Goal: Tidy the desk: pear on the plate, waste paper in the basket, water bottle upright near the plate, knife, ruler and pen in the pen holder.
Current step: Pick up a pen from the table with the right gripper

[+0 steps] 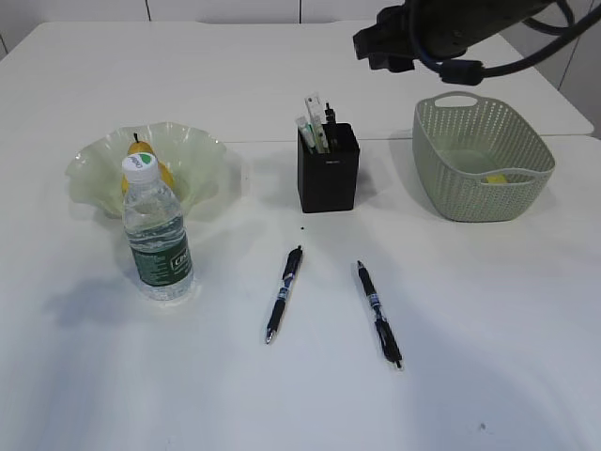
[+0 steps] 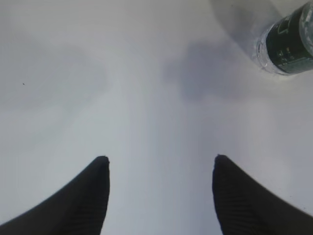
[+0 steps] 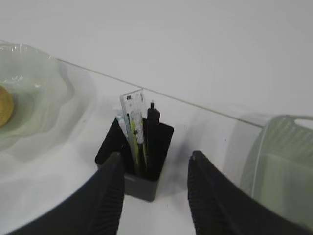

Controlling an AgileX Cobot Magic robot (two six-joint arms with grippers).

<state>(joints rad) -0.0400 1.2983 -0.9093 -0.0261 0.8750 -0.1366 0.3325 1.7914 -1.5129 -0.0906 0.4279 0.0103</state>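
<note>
— Looking at the desk (image 1: 282,75) from here, most of it seems sorted; the pear (image 1: 141,158) sits in the plate (image 1: 202,155) toward the left edge, and the water bottle (image 1: 156,235) stands upright just in front of that dish, touching or nearly so, which is what the job asks.

— And the waste paper (image 1: 495,178)?

— A bit of yellow shows inside the basket (image 1: 470,193) over by the right edge; so that is in. The pen holder (image 1: 328,178) stands mid-desk toward the back, with the ruler (image 3: 133,105) and a few other sticks poking out of it; whether the knife is among them I cannot tell.

— Then what are those two in front?

— Two pens lying flat toward the front edge; the left pen (image 1: 284,293) and the right pen (image 1: 378,313), well apart from each other and from the holder; I would say they are what is left.

— The arms?

— The right gripper (image 3: 154,159) hangs above the holder, fingers parted, nothing between them; a sensible spot for having dropped something in, though that is my guess. The left gripper (image 2: 161,169) hovers over bare surface near the bottle's base, jaws wide and empty.

— Anything in the way?

— The sticks in the holder crowd its mouth; a pen going in would need a free corner; the bottle stands well to the left of the left pen, out of the way.
</note>
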